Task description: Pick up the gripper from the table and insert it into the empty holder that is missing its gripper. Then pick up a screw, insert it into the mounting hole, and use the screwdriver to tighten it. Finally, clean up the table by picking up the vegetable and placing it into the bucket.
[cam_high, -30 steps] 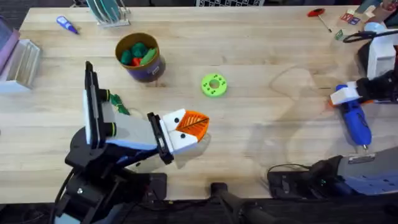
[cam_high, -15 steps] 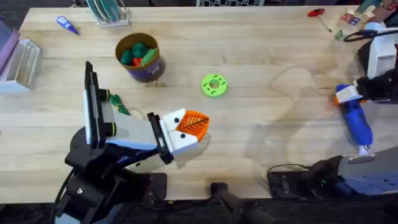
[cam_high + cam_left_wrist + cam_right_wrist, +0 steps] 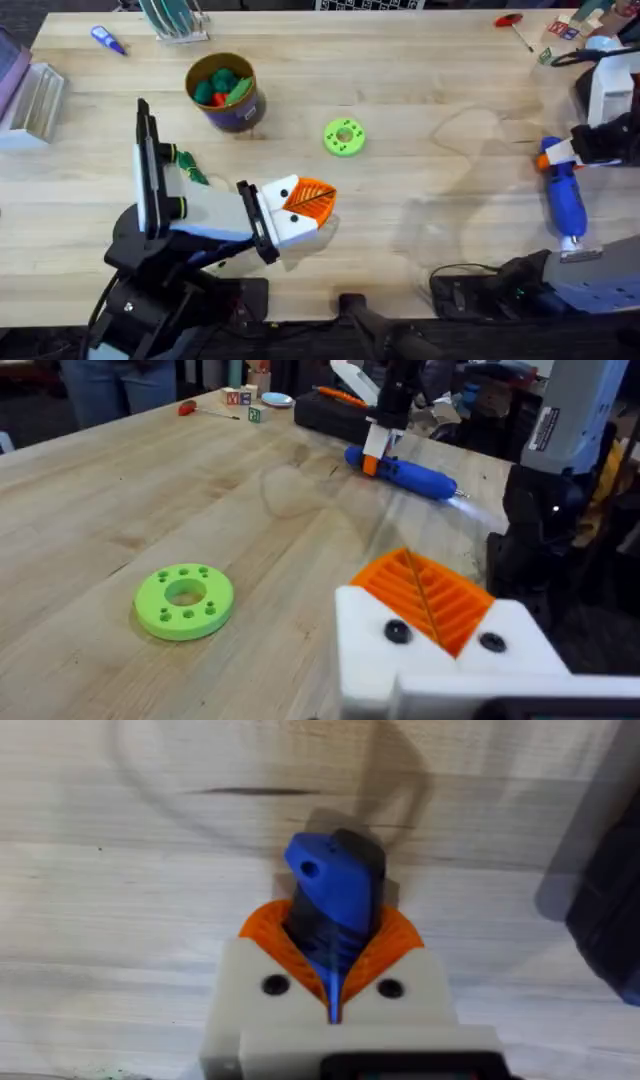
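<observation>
The screwdriver (image 3: 565, 195) has swung nearer upright, pinched by the right gripper (image 3: 556, 158), its tip lit and in plain view

Robotics lab or workshop: a pale wooden workbench (image 3: 400, 80) carries two robot arms, a red-handled tool (image 3: 513, 24) and a green test ring (image 3: 345, 137); equipment clutter stands behind the bench.

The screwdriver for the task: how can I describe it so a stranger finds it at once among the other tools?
Look at the right edge of the light wooden table, near the right arm's base. There a fat blue cylindrical powered screwdriver is gripped at its upper end by the right claw. Unlike the thin blue-handled tool and thin red-handled tool at the far edge, it is thick and held.
</observation>
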{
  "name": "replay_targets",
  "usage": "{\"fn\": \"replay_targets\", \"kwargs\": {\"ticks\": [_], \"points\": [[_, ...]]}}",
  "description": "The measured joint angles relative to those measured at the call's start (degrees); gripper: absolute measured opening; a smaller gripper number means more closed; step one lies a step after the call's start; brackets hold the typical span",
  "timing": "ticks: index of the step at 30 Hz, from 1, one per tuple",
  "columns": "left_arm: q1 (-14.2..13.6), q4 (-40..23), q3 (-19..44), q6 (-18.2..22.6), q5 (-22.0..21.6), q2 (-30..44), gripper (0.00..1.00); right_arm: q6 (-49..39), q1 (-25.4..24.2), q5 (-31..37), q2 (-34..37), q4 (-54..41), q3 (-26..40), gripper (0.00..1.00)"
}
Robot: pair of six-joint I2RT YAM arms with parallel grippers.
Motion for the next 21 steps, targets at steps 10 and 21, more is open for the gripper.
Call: {"fn": "replay_targets", "kwargs": {"ticks": [10, 21], "points": [[0.00, 0.00, 0.00, 0.00, 0.00, 0.00, 0.007, 3.88, 4.52, -0.28, -8.92, 1.50, -0.48, 0.025], [0.00, 0.00, 0.00, 0.00, 0.00, 0.00, 0.007, 12.72, 11.62, -1.69, -26.18, 3.31, -0.52, 0.024]]}}
